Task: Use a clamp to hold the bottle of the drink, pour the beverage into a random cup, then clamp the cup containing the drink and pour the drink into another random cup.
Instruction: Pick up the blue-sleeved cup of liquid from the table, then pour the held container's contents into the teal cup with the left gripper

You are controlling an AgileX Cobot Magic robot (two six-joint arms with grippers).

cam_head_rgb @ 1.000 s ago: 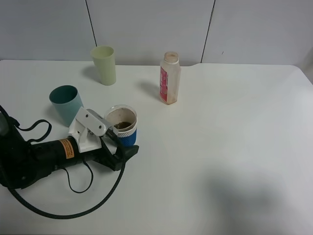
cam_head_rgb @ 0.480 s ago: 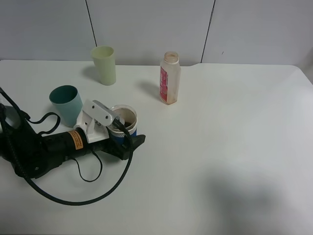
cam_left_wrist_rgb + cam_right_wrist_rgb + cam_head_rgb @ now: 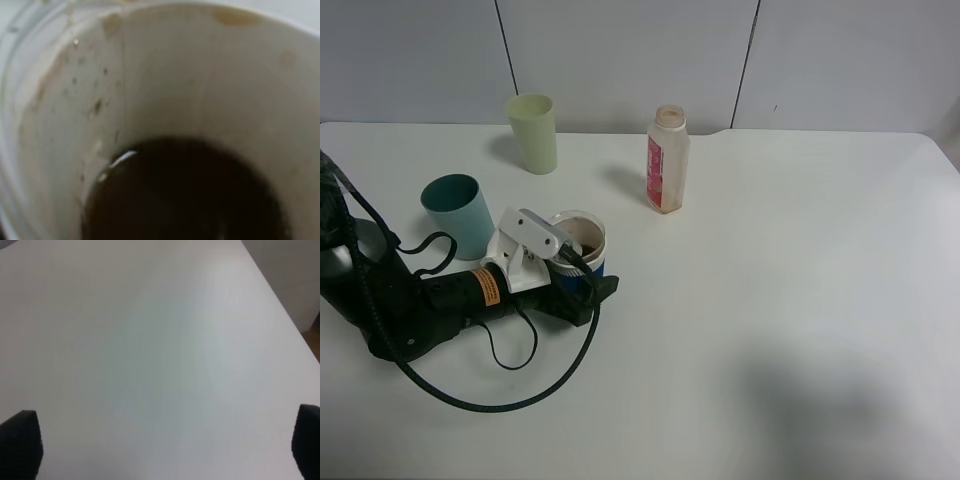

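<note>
straddling blue-sleeved cup [image 3: 582, 232] with left gripper [image 3: 586, 272], clamped or not: cannot tell | sitting upright just beside teal tumbler [image 3: 457, 212], containing dark beverage [image 3: 185, 200] | holding right gripper [image 3: 164, 442] jaws wide apart

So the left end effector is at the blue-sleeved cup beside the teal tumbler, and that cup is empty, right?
Not empty: the left wrist view shows dark brown liquid in the bottom of the blue-sleeved cup. The left end effector is at it, beside the teal tumbler.
</note>
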